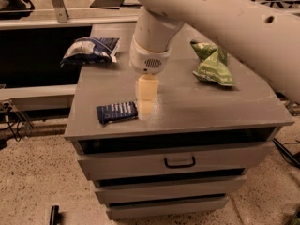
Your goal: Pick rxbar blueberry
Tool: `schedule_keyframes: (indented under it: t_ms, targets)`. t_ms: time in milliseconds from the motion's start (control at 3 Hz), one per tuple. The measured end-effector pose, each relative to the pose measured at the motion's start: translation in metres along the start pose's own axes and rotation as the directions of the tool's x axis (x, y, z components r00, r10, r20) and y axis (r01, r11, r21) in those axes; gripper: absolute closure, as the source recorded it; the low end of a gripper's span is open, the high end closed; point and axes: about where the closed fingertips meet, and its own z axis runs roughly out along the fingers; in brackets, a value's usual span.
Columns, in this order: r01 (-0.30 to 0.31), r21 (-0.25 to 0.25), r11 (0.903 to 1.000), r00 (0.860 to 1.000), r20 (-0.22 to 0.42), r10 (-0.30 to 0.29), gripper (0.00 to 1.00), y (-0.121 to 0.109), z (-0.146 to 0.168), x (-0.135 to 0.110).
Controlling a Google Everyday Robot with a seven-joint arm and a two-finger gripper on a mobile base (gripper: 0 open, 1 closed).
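Note:
The rxbar blueberry (116,112) is a small flat dark navy wrapper with pale print. It lies near the front left edge of the grey cabinet top (206,102). My gripper (146,108) hangs from the white arm and points down. Its pale fingers are just at the bar's right end, close above the cabinet top. The fingers are wide open and hold nothing.
A puffy blue-and-white bag (91,50) lies at the back left of the top. Green crinkled bags (212,63) lie at the right. The cabinet has drawers (179,161) below. The big white arm (225,22) crosses the upper right.

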Motion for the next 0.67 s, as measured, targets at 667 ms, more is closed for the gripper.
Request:
schedule_keyframes:
  t_ms: [667]
  targets:
    - [0.032, -0.043, 0.9986, 0.999, 0.013, -0.031, 0.45, 0.0057, 0.0269, -0.0193]
